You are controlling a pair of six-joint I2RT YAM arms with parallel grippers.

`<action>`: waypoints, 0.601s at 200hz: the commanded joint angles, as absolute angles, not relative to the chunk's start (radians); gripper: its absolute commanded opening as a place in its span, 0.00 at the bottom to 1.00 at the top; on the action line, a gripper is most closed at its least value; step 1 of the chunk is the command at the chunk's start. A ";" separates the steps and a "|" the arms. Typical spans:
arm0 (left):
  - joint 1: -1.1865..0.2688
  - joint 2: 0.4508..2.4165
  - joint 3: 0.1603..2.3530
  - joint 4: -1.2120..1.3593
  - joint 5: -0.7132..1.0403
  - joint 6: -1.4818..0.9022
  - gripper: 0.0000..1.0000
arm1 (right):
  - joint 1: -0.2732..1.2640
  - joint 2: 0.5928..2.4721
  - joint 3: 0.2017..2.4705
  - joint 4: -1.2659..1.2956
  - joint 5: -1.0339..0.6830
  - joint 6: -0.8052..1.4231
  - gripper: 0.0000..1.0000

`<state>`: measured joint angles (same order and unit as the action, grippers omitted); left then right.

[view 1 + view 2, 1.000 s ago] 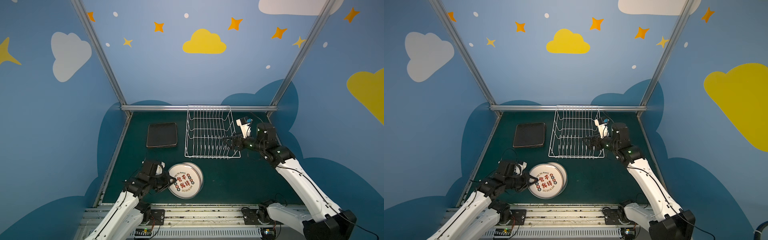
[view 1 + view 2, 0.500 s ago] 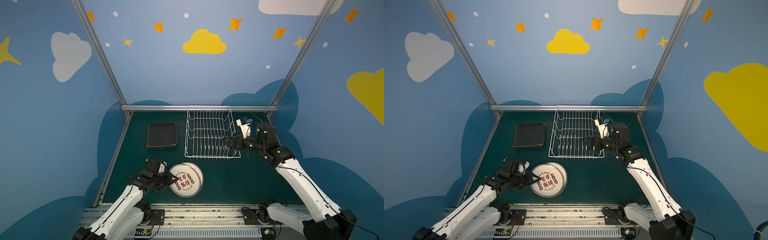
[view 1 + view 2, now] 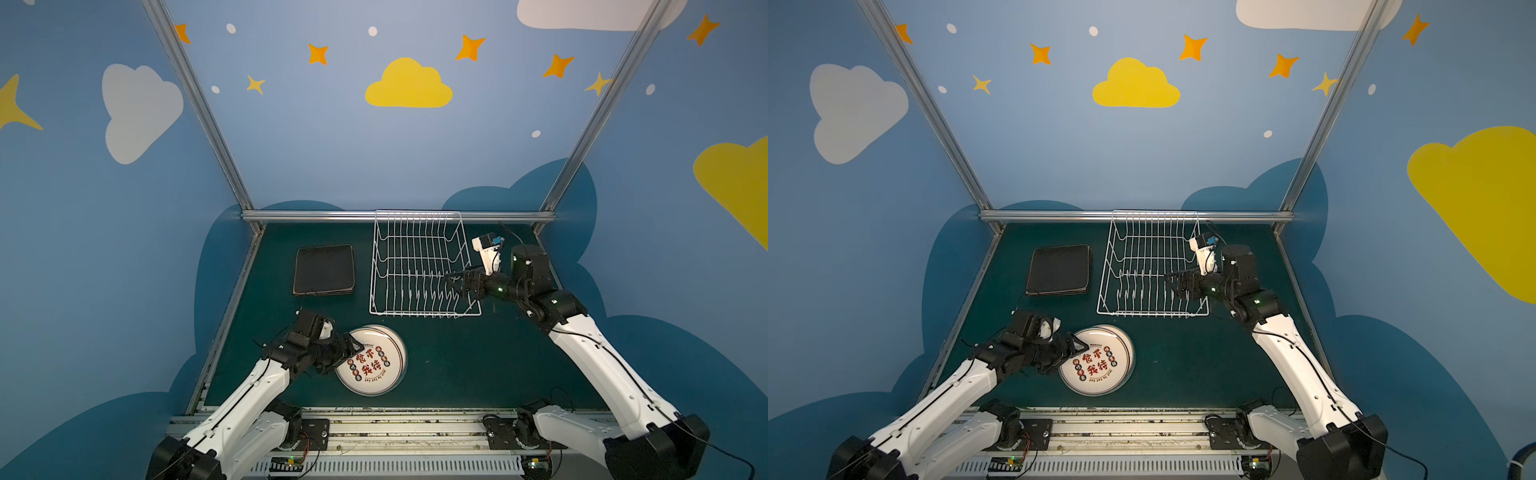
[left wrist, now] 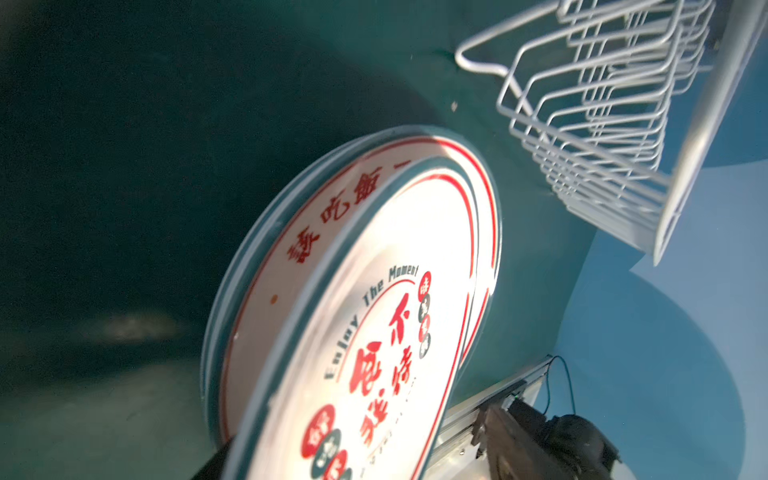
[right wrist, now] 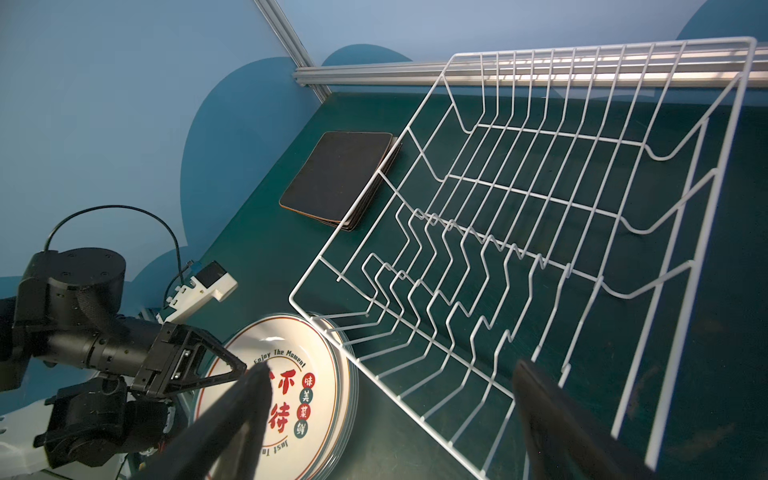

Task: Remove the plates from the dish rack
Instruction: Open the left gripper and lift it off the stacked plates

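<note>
White wire dish rack [image 3: 424,314] stood empty; round plates [image 3: 371,360] stacked in front, square plates [image 3: 324,269] left of it. Left gripper [image 3: 348,356] jaws apart at top rim: likely release step. Right gripper [image 3: 453,284] gaped by rack's right wall. Next: retreat without dragging plate.

The only writing I could read was on the round plates. The top round plate [image 3: 371,360] [image 3: 1096,360] [image 4: 399,324] [image 5: 320,357] carried "Enjoy The Moment!" in dark letters arched over its centre. Below that were big red characters, 食不 over 我待, plain in both top views. Small discs beside them each held one character: 味, 美, 菜. "Just" curved along the lower edge, and the rest was covered. The plate beneath it [image 4: 316,216] showed red rim characters, 吃飯 among them, with the others too blurred to read.
</note>
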<state>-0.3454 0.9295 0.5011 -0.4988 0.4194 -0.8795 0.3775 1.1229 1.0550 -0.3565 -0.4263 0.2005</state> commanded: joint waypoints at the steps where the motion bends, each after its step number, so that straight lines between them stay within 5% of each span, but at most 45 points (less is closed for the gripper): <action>1: -0.348 0.949 0.554 -0.560 0.394 -0.868 0.91 | 0.380 1.140 1.080 -0.360 -0.434 0.200 0.90; 37: -0.349 0.959 0.593 -0.608 0.354 -0.887 0.99 | 0.379 1.156 1.094 -0.362 -0.430 0.193 0.90; 120: -0.356 1.030 0.691 -0.745 0.285 -0.831 1.00 | 0.383 1.163 1.080 -0.353 -0.420 0.202 0.90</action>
<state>-0.3492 1.0031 0.6437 -0.6849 0.3107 -0.8639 0.3779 1.1526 1.0622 -0.3630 -0.4263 0.2016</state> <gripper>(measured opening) 0.995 0.902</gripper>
